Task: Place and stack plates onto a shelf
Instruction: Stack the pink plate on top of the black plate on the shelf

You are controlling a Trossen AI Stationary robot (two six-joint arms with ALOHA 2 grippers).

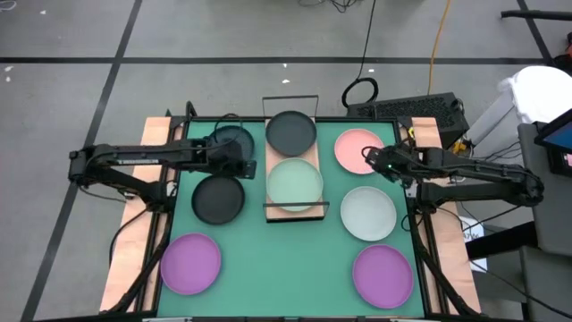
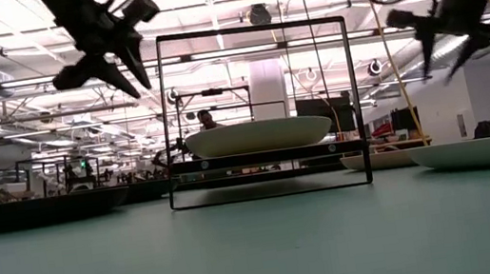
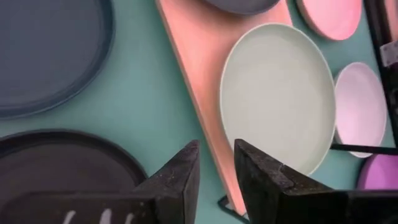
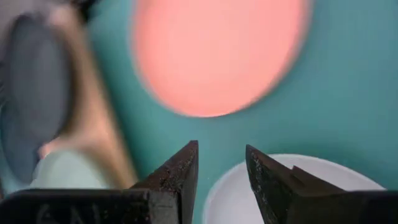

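The shelf (image 1: 276, 174), a light wood board with black wire ends, stands mid-table and carries a dark grey plate (image 1: 290, 131) at its far end and a pale mint plate (image 1: 295, 183) (image 3: 277, 93) at its near end. Two more dark grey plates (image 1: 218, 199) (image 1: 231, 141) lie on the mat left of it. The pink plate (image 1: 357, 148) (image 4: 217, 50) and a whitish plate (image 1: 367, 213) lie to its right. My left gripper (image 1: 248, 159) (image 3: 216, 155) hovers open and empty beside the shelf's left edge. My right gripper (image 1: 368, 158) (image 4: 222, 155) hovers open above the pink plate's near edge.
Two purple plates (image 1: 190, 263) (image 1: 382, 275) rest near the table's front corners. Wooden side rails (image 1: 134, 241) run along both sides of the green mat. In the low view both grippers (image 2: 125, 67) (image 2: 443, 42) hang well above the table top.
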